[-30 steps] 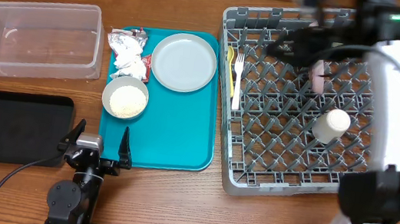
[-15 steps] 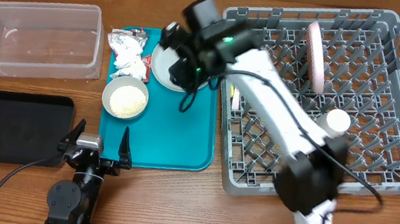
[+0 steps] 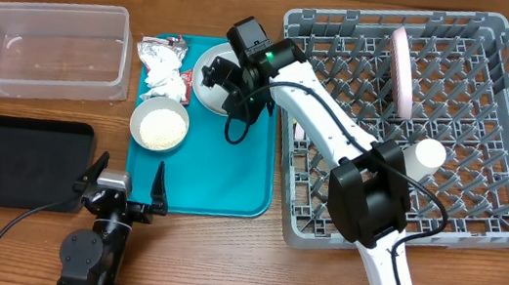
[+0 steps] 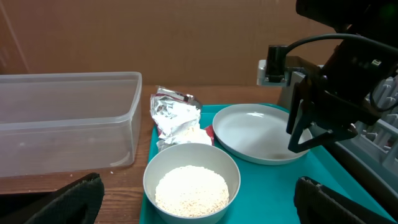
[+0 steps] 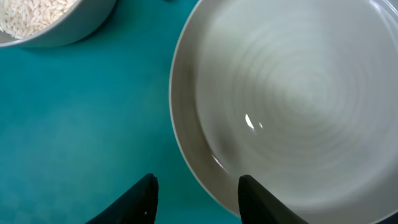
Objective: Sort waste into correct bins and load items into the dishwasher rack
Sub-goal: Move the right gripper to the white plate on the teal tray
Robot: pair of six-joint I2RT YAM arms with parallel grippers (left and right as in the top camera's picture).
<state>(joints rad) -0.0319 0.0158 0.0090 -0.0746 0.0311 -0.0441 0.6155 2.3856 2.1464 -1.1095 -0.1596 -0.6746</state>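
Scene: The right gripper (image 5: 198,191) hangs over the teal tray (image 3: 220,177), just above the near edge of the pale grey-green plate (image 5: 292,106).
Right hand: Spread and holding nothing. One finger sits over bare tray and the other over the plate's inner slope, with the rim between them. Whether either tip touches the plate cannot be told.
Left hand: The left gripper (image 3: 127,185) is parked at the table's front edge, fingers wide apart and empty.
Where the plate is: Flat on the tray's far right corner, just beside the grey dishwasher rack (image 3: 479,236) and near the bowl of rice (image 3: 159,127).
Already racked: A pale plate (image 3: 402,68) stands on edge among the pegs, and a white cup (image 3: 425,157) lies nearer the front.
Waste: The crumpled napkin (image 3: 158,76) and foil wrapper (image 4: 171,109) lie at the tray's far left corner.
Handling: The plate looks rigid, glossy and probably slick, and likely to chip if dropped.
Where to grip: Lying flat, it offers only its thin raised rim, so the pinch belongs there, one finger outside and one inside.
Risk: A shallow bite could let the plate swing or slip when lifted.
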